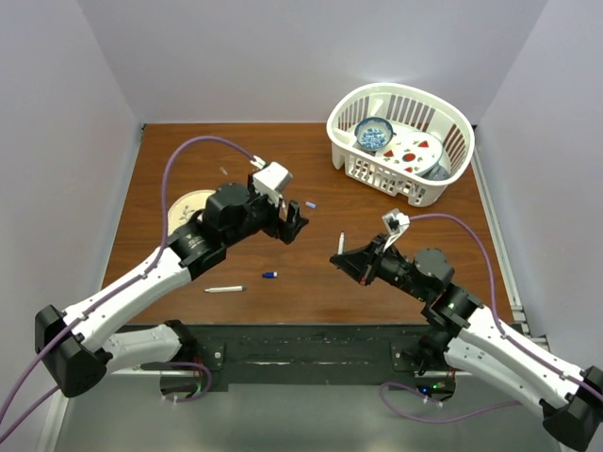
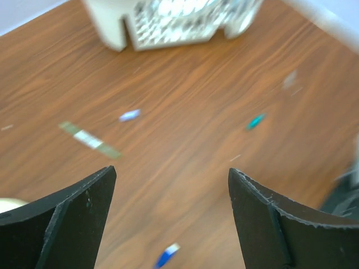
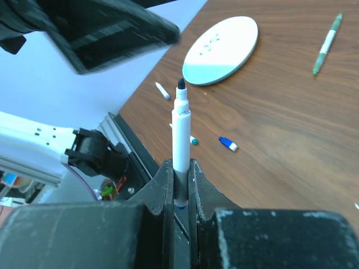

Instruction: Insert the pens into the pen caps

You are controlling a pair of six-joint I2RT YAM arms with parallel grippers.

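Right tool [image 3: 180, 168]: fingers are shut tight on the lower barrel of a white pen [image 3: 180, 126]. The pen stands upright in the wrist view, dark tip pointing away from the tool. From above we see tool and pen near the middle of the bench [image 1: 311, 160].

Left tool [image 2: 171, 179]: fingers are spread wide with nothing between them. It hangs over the bench left of centre.

In the left wrist view we note a blue cap [image 2: 167, 255] nearest, with a lavender cap [image 2: 129, 115] and a teal cap [image 2: 256, 121] further out. All three lie loose on the wood, well apart.

A loose pen [image 1: 224, 289] lies flat toward the near edge, left of the blue cap. A green pen [image 3: 327, 45] lies to the right of the round plate [image 3: 221, 49].

A white basket [image 1: 400, 141] sits at the far right corner with crockery inside.
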